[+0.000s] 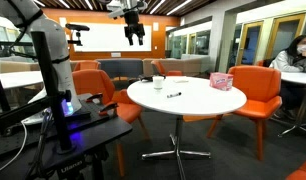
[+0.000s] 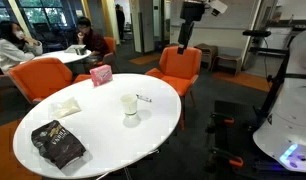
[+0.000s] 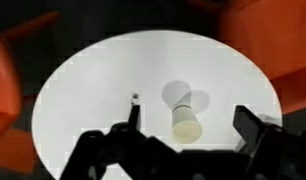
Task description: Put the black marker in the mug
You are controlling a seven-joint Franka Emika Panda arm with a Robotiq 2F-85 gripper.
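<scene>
Wrist view: you see the tool [image 3: 185, 140] from above, its two fingers [image 3: 255, 130] set wide apart with nothing between them. The whole round tabletop [image 3: 83, 70] lies far below, so the wrist looks straight down.

In both exterior views the arm holds the tool [image 1: 136, 35] high above the tabletop [image 1: 198, 104], fingers pointing down, well clear of every object. In an exterior view the last link comes down from the top of the frame to the tool [image 2: 184, 52].

Location of the task items:
- The mug [image 3: 186, 122] stands upright near the middle of the tabletop. You can confirm this in both exterior views [image 1: 158, 79] [image 2: 129, 106].
- The black marker [image 3: 133, 110] lies flat just beside the mug, not touching it, well in from every edge. It also shows in both exterior views [image 1: 174, 95] [image 2: 143, 99].

Other items on the tabletop:
- A pink box [image 1: 222, 81] sits near the edge by the orange chairs.
- A dark bag [image 2: 58, 145] lies near an edge, well apart from the mug.
</scene>
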